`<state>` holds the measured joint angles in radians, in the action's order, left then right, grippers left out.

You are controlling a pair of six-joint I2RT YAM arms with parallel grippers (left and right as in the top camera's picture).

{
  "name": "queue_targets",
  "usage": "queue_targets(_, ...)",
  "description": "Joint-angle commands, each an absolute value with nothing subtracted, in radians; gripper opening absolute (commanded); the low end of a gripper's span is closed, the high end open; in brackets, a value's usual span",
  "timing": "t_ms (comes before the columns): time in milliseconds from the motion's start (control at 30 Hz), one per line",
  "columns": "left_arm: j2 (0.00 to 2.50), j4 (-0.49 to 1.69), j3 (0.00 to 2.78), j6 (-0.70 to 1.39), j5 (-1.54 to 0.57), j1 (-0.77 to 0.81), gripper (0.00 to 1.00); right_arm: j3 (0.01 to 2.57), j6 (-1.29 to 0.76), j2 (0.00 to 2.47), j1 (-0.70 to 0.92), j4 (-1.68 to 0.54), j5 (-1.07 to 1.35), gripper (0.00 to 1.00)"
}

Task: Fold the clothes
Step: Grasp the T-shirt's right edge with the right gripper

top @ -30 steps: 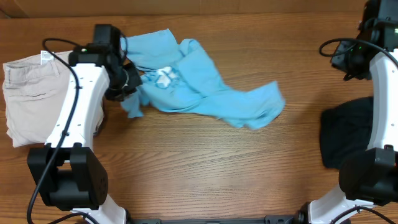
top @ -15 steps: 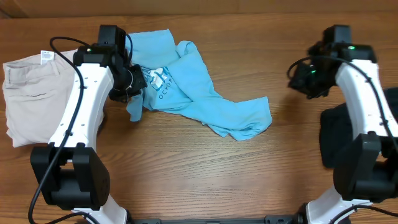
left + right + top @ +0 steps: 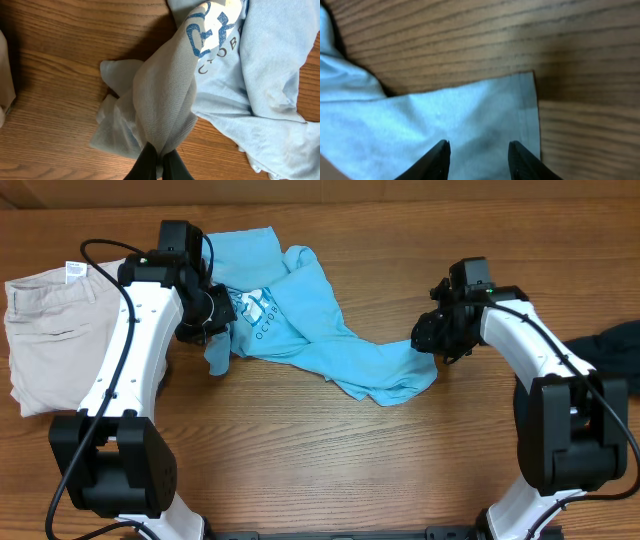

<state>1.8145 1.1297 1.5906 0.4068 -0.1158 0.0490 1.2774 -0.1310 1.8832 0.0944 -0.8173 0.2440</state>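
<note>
Right pincer [image 3: 479, 148] hovers parted over T-shirt [image 3: 445, 115] hem.

**Work surface and lighting, seen in three views**

A brown wood-grain worktop [image 3: 300, 470] with a smooth, faintly glossy finish fills almost the whole overhead view. Its grain runs from left to right in long, dark, slightly wavy streaks. Both wrist views show the same wood at close range, with fine lines lying between broader bands of light and dark brown. Along the far edge of the overhead view runs a pale tan strip [image 3: 400, 188], lighter than the worktop; what it is cannot be told. The light is even and falls from above, leaving soft-edged shadows on the wood.
</note>
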Motion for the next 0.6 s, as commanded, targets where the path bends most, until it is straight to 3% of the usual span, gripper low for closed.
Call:
queue_targets(0, 1.812, 1.129, 1.589, 0.369, -0.123, 0.055, 0.04, 1.263, -0.134, 1.911, 0.093, -0.782, 0.202, 0.42)
queue_targets(467, 1.812, 1.129, 1.589, 0.369, -0.124, 0.055, 0.04, 1.263, -0.16, 2.013, 0.093, -0.688, 0.116, 0.42)
queue_targets(567, 1.812, 1.129, 1.589, 0.369, -0.123, 0.055, 0.04, 1.263, -0.16, 2.03, 0.093, -0.682, 0.126, 0.34)
